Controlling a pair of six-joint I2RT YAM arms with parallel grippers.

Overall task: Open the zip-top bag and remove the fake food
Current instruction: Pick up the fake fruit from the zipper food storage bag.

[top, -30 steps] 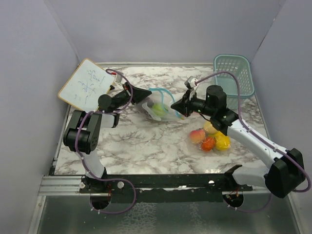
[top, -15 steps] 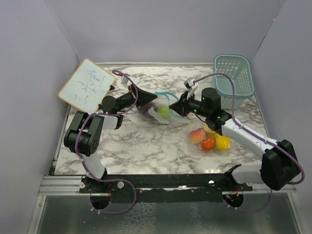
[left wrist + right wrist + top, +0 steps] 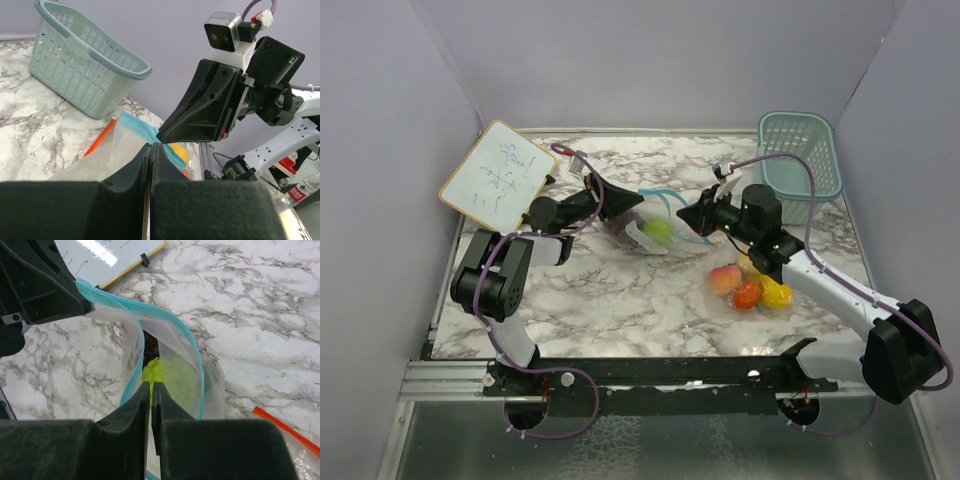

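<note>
- Top view: marble-veined worktop (image 3: 620,300). Clear-film zip-top bag (image 3: 638,238) with teal rim lies mid-worktop, mouth spread between left claw (image 3: 638,204) and right claw (image 3: 681,218). Fake food (image 3: 750,288): glossy rounded peach, tomato and lemon heaped in a second clear bag beside the right arm; green ball (image 3: 660,230) inside the teal-rimmed bag. Teal mesh basket (image 3: 800,150) and whiteboard (image 3: 498,172) at the rear.
- Left wrist: left claw pressed together, clamped on the bag's rim.
- Right wrist: right claw all but together at the near rim; grip on film unclear. The green ball shows through the mouth.
</note>
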